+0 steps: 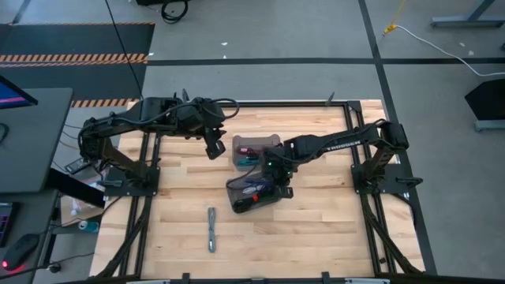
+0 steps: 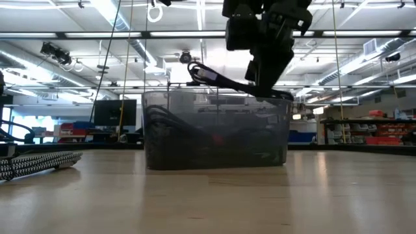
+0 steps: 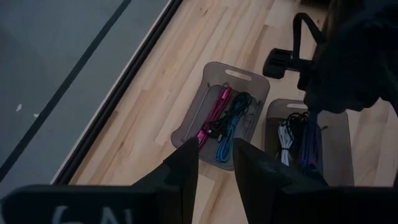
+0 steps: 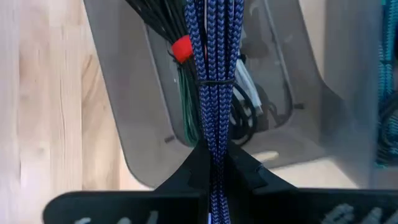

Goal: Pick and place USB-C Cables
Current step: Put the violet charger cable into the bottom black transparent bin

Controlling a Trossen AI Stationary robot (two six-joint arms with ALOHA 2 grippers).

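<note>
a grey braided cable [image 1: 211, 229] lies low in the high view's frame. at centre, the right gripper [image 4: 214, 163] pinches a purple cable [image 4: 214, 74] above the near bin [image 1: 241, 186]. higher, left of the far bin [image 1: 272, 140], the left gripper [image 3: 216, 163] hovers with fingers spread, holding nothing.

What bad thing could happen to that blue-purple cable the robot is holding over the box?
The right gripper is pinched shut on the purple cable over the near bin. The cable's loose end could catch on the black cable with the red tie already lying there and drag it out. The bundle also hangs close to the bin's rim, so it might land half outside. The left gripper waits nearby, beside the far bin.
</note>
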